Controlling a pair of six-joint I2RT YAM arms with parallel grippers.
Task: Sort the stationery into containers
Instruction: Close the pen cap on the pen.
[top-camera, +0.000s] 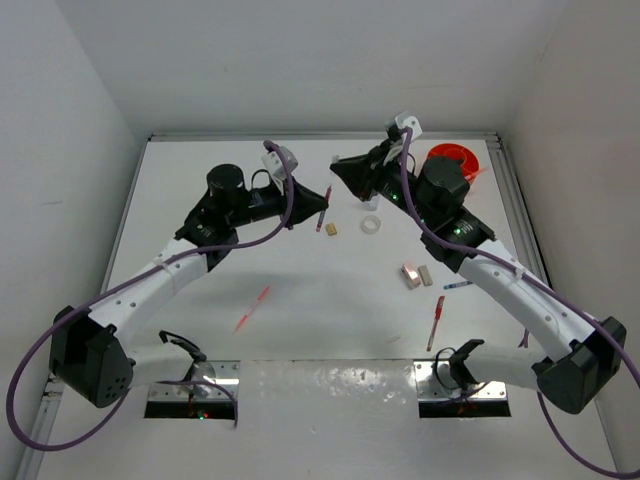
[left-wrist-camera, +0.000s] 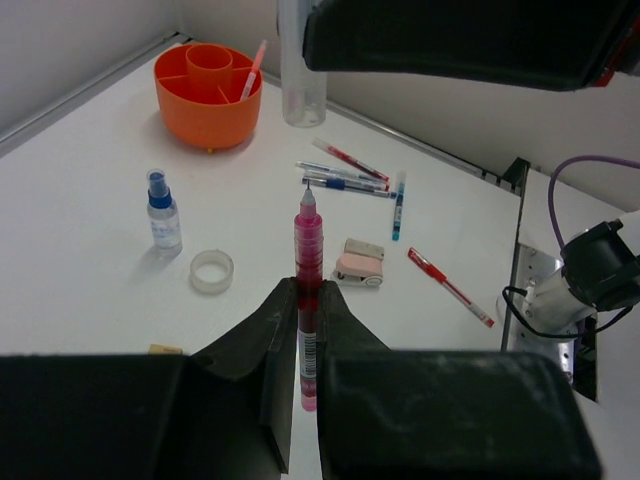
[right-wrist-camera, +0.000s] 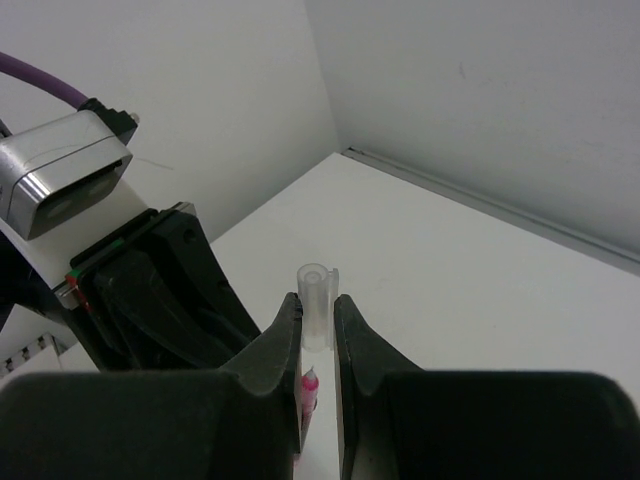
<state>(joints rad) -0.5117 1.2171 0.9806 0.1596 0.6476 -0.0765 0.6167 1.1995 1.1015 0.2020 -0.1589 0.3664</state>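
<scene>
From above, my left hand (top-camera: 318, 198) holds the pink pen (top-camera: 323, 210) over the far middle of the tabletop (top-camera: 300, 270). My right hand (top-camera: 345, 168) is just beside it, nearly tip to tip. The orange tub (top-camera: 455, 160) sits in the far right corner, partly behind my right arm. Loose on the tabletop lie a tape ring (top-camera: 371, 224), a tan eraser (top-camera: 331, 229), two erasers (top-camera: 411, 274) side by side, a blue pen (top-camera: 457, 285) and a red pen (top-camera: 436, 322). Well apart on the left lies a second reddish pen (top-camera: 252, 308).

From my left wrist, my fingers are pressed together on the pink pen's barrel, its tip pointing away from me. Just beyond the tip hangs a clear cap (left-wrist-camera: 300, 70), gripped from the side by my right hand. Further off I see a small blue-capped bottle (left-wrist-camera: 160, 210) and a bunch of pens (left-wrist-camera: 345, 175) lying together. One pen (left-wrist-camera: 253, 68) leans in a compartment of the tub.

From my right wrist, my fingers pinch the clear cap upright between them. The pink tip shows right below the cap, though I cannot tell whether they touch.

By my reckoning the sorting has barely begun. One pen is in the tub and nearly everything else waits on the tabletop. The pink pen looks to need its cap before it goes in.
</scene>
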